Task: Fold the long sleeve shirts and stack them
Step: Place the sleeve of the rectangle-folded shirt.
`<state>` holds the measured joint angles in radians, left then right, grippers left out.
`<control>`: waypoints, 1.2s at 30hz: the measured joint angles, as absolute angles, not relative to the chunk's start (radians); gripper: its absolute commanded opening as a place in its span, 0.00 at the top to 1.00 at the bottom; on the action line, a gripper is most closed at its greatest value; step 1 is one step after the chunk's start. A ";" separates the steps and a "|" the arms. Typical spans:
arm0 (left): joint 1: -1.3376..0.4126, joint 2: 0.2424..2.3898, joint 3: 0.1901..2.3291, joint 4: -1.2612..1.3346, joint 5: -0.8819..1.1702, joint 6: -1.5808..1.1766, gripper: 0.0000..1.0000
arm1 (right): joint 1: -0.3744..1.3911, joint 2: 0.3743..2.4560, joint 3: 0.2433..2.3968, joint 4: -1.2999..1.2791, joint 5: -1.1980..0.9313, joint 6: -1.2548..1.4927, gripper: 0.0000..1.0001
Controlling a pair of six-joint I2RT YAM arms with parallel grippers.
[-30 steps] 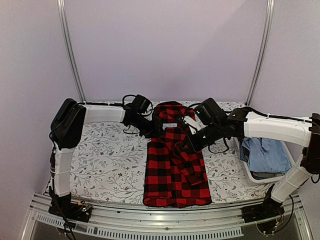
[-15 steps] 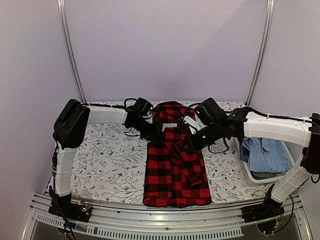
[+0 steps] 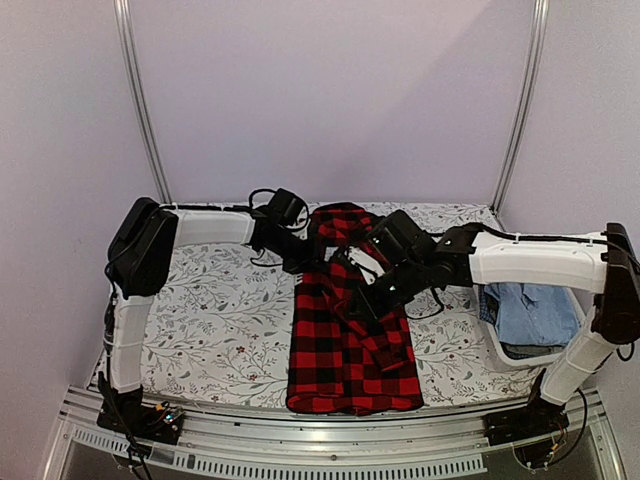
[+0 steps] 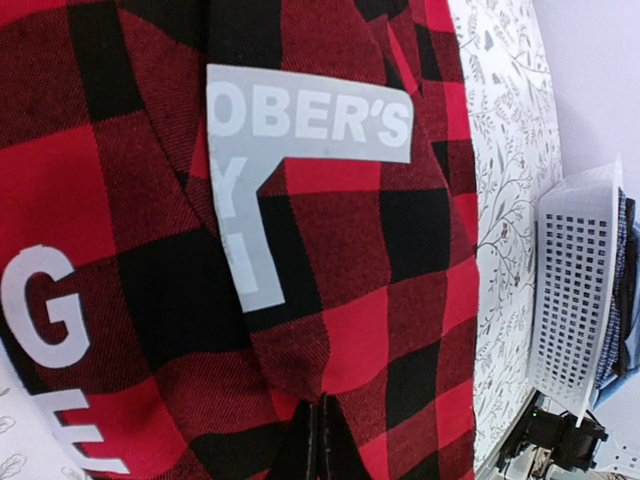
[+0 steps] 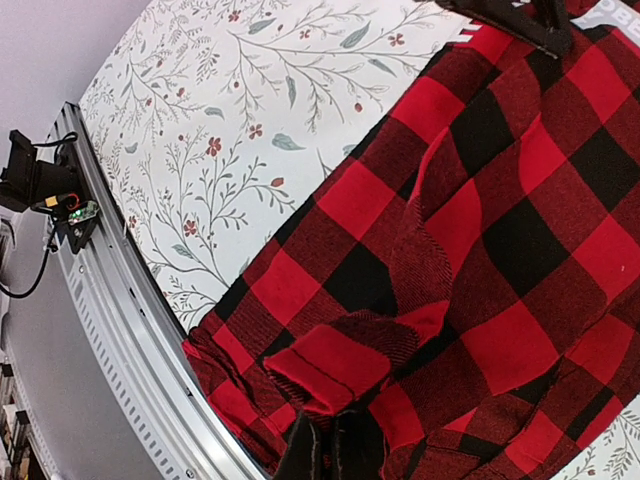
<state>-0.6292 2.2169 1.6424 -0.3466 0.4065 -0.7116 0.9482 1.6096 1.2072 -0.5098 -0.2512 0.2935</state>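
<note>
Right tool [image 3: 358, 300] slid left, dragging shirt [image 3: 340, 350] lettered "OBER'S".

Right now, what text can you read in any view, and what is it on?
"OBER'S": on a white band of the red-and-black shirt, its start hidden in a fold.
"G" and "E": big white letters on the same shirt, cut off.
White print in the right wrist view: cut off, unreadable.

A shirt [image 3: 340, 345] lies mid-surface [image 3: 220, 320], running near to far; right of it, a basket [image 3: 500, 350] holds clothes [image 3: 535, 308].
</note>
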 measured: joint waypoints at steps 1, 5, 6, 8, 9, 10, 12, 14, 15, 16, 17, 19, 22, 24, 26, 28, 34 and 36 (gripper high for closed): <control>-0.629 2.217 1.646 -0.350 0.405 -0.707 1.00 | 0.958 1.622 1.211 -0.508 -0.253 0.295 1.00; -0.624 2.217 1.666 -0.367 0.397 -0.689 1.00 | 0.991 1.682 1.232 -0.488 -0.269 0.301 1.00; -0.624 2.217 1.673 -0.372 0.395 -0.684 1.00 | 0.996 1.699 1.238 -0.484 -0.273 0.302 1.00; -0.624 2.217 1.687 -0.380 0.393 -0.676 1.00 | 1.003 1.734 1.253 -0.477 -0.279 0.305 1.00; -0.624 2.217 1.692 -0.380 0.392 -0.672 1.00 | 1.007 1.757 1.264 -0.473 -0.284 0.307 1.00; -0.624 2.217 1.695 -0.381 0.390 -0.667 1.00 | 1.010 1.776 1.273 -0.471 -0.287 0.308 1.00; -0.623 2.217 1.697 -0.383 0.387 -0.660 1.00 | 1.020 1.812 1.293 -0.467 -0.294 0.314 1.00; -0.623 2.217 1.697 -0.387 0.383 -0.656 1.00 | 1.034 1.845 1.312 -0.468 -0.299 0.315 1.00; -0.624 2.217 1.695 -0.388 0.380 -0.654 1.00 | 1.041 1.857 1.322 -0.469 -0.300 0.316 1.00; -0.624 2.217 1.693 -0.388 0.376 -0.654 1.00 | 1.050 1.871 1.331 -0.470 -0.302 0.316 1.00; -0.624 2.217 1.690 -0.388 0.372 -0.653 1.00 | 1.058 1.881 1.338 -0.470 -0.303 0.316 1.00; -0.623 2.217 1.676 -0.388 0.361 -0.651 0.99 | 1.069 1.891 1.346 -0.472 -0.306 0.316 1.00; -0.623 2.217 1.650 -0.393 0.345 -0.648 0.94 | 1.075 1.901 1.360 -0.477 -0.312 0.316 1.00; -0.623 2.217 1.630 -0.395 0.332 -0.647 0.82 | 1.076 1.906 1.363 -0.482 -0.317 0.316 0.94; -0.623 2.216 1.611 -0.393 0.320 -0.651 0.69 | 1.076 1.910 1.363 -0.491 -0.319 0.315 0.89; -0.623 2.212 1.595 -0.394 0.304 -0.641 0.59 | 1.077 1.918 1.363 -0.500 -0.320 0.318 0.82; -0.620 2.157 1.555 -0.401 0.253 -0.635 0.51 | 1.082 1.922 1.363 -0.515 -0.312 0.326 0.54; -0.619 2.128 1.545 -0.401 0.243 -0.632 0.51 | 1.082 1.920 1.361 -0.515 -0.299 0.328 0.49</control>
